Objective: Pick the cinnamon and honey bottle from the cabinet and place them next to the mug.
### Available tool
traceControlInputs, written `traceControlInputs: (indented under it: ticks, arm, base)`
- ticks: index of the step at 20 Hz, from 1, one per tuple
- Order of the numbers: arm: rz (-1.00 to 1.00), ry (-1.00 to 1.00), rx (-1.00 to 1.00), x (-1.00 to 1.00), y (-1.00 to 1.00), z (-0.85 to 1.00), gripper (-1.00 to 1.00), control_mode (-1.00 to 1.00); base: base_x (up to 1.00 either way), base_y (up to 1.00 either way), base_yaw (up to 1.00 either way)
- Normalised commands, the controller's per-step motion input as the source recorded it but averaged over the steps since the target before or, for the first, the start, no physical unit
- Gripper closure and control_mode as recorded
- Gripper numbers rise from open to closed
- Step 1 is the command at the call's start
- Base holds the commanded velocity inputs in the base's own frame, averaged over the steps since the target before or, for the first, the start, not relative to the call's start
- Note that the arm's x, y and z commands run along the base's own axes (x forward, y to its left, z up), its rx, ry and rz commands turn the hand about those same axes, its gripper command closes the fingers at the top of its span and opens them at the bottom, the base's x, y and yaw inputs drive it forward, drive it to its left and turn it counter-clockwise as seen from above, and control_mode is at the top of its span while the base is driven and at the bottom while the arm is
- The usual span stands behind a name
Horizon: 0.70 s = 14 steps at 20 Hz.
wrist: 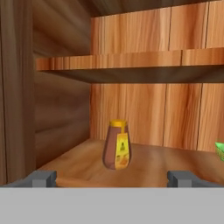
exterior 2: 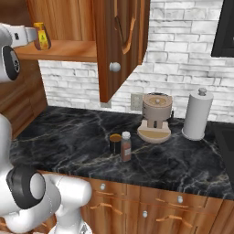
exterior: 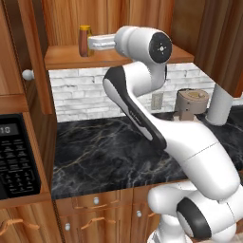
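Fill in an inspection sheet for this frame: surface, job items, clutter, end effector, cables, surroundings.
Surface: black marble counter, nothing spilled on it.
Job items: honey bottle upright on the shelf of the open cabinet; cinnamon already on the counter, upright beside the mug.
Clutter: beige round appliance and paper towel roll stand at the back of the counter; a small green edge shows on the shelf in the hand view, too little to identify.
End effector: end effector open, level with the shelf, aimed at the honey bottle, not touching it.
Cables: nothing seen.
Surroundings: white brick backsplash, wall outlet, microwave keypad, drawers with knobs.
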Motion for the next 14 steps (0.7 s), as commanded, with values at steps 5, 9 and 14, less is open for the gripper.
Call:
traceControlInputs:
  ticks: [5, 9, 14]
  arm:
    - [0.00, 0.00, 0.00, 0.14, 0.00, 0.01, -1.00, -1.00]
    - [0.00, 0.00, 0.00, 0.00, 0.00, 0.00, -1.00, -1.00]
    - [0.00, 0.00, 0.00, 0.21, 0.00, 0.00, -1.00, -1.00]
  base:
    - [0.00, 0.00, 0.00]
    - [0.00, 0.00, 0.00]
    - [0.00, 0.00, 0.00]
